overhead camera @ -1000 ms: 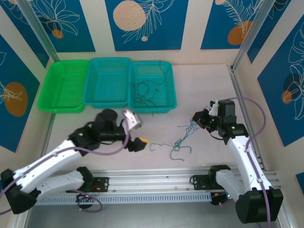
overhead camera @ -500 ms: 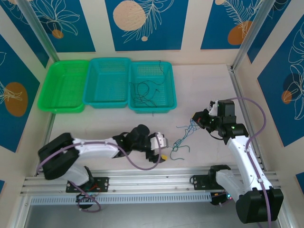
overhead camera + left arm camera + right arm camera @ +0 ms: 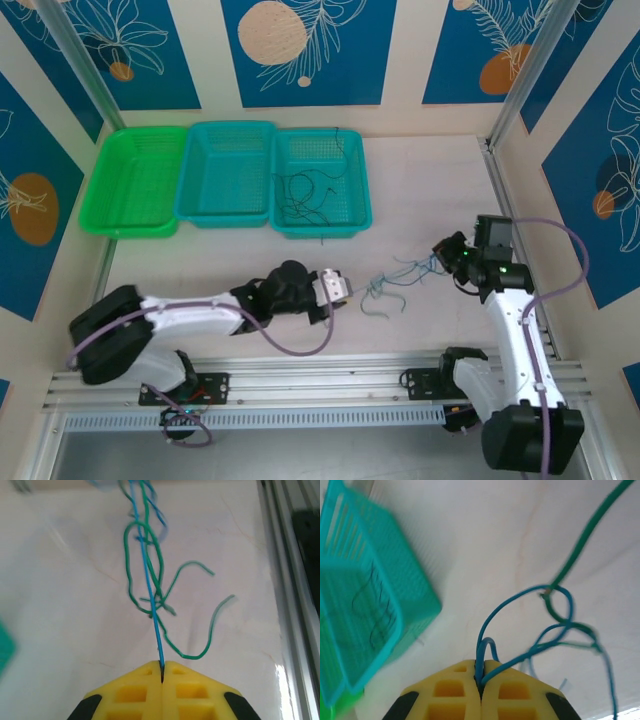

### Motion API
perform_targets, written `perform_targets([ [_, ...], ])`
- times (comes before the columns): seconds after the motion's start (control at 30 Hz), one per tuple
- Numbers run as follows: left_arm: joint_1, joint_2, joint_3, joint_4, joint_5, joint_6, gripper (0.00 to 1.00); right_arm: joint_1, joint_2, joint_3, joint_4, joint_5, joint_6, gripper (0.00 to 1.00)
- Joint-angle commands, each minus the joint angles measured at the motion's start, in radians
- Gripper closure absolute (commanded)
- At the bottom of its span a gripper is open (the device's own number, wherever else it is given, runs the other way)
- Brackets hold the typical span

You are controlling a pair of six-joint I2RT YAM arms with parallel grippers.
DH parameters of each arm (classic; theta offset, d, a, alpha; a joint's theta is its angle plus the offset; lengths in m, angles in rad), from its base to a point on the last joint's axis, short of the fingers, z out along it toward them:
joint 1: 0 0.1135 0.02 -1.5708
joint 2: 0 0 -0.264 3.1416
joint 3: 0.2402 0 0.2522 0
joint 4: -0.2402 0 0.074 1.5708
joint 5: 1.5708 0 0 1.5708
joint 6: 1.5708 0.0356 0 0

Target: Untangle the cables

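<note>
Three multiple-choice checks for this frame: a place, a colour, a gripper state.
1. Where do the black cables lie?
A) green basket
B) middle basket
C) right-hand teal basket

2. What colour cable does the left gripper pinch?
A) blue
B) black
C) red

3. The right gripper is:
A) wide open
B) shut on blue strands
C) gripping a basket

Answers:
1. C, the dark wires show inside that basket.
2. A, the blue cable runs into its closed fingers.
3. B, its yellow fingers meet with the strands pinched between them.
</note>
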Motion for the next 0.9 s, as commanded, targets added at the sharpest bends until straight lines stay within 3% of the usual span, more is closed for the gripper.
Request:
perform_targets([
  [0.0, 0.045, -0.177, -0.055, -0.176, -0.177, -0.067, 1.0, -0.222, 0.017, -0.041, 0.031, 0.007, 0.034, 1.0],
  [0.07, 0.087, -0.312, -0.077, -0.263, -0.237, -0.125, 1.0, -0.342, 0.048, -0.062, 0.061, -0.075, 0.057, 0.98],
  [0.13, 0.123, -0.428, -0.09, -0.33, -0.259, -0.172, 1.0, -0.389, 0.077, -0.074, 0.085, -0.102, 0.063, 0.93],
  [0.33, 0.207, -0.612, -0.07, -0.49, -0.303, -0.233, 1.0, -0.388, 0.152, -0.114, 0.181, -0.144, 0.047, 0.86],
  [0.43, 0.225, -0.603, -0.058, -0.482, -0.121, -0.187, 1.0, -0.358, 0.205, -0.122, 0.248, -0.286, 0.02, 1.0],
  [0.53, 0.223, -0.529, -0.073, -0.354, 0.102, -0.22, 1.0, -0.251, 0.241, -0.076, 0.246, -0.374, -0.047, 1.0],
  [0.57, 0.222, -0.499, -0.084, -0.281, 0.133, -0.263, 0.94, -0.188, 0.242, -0.06, 0.242, -0.388, -0.07, 1.0],
  [0.63, 0.218, -0.434, -0.101, -0.138, 0.146, -0.34, 0.68, -0.069, 0.226, -0.033, 0.234, -0.379, -0.097, 1.0],
  [0.67, 0.217, -0.398, -0.09, -0.091, 0.15, -0.365, 0.62, -0.007, 0.21, -0.024, 0.231, -0.349, -0.097, 1.0],
  [0.77, 0.198, -0.271, -0.003, -0.049, 0.177, -0.377, 0.53, 0.132, 0.157, -0.015, 0.239, -0.255, -0.062, 1.0],
  [0.87, 0.166, -0.162, 0.082, -0.018, 0.22, -0.312, 0.42, 0.208, 0.126, -0.009, 0.249, -0.214, -0.019, 1.0],
])
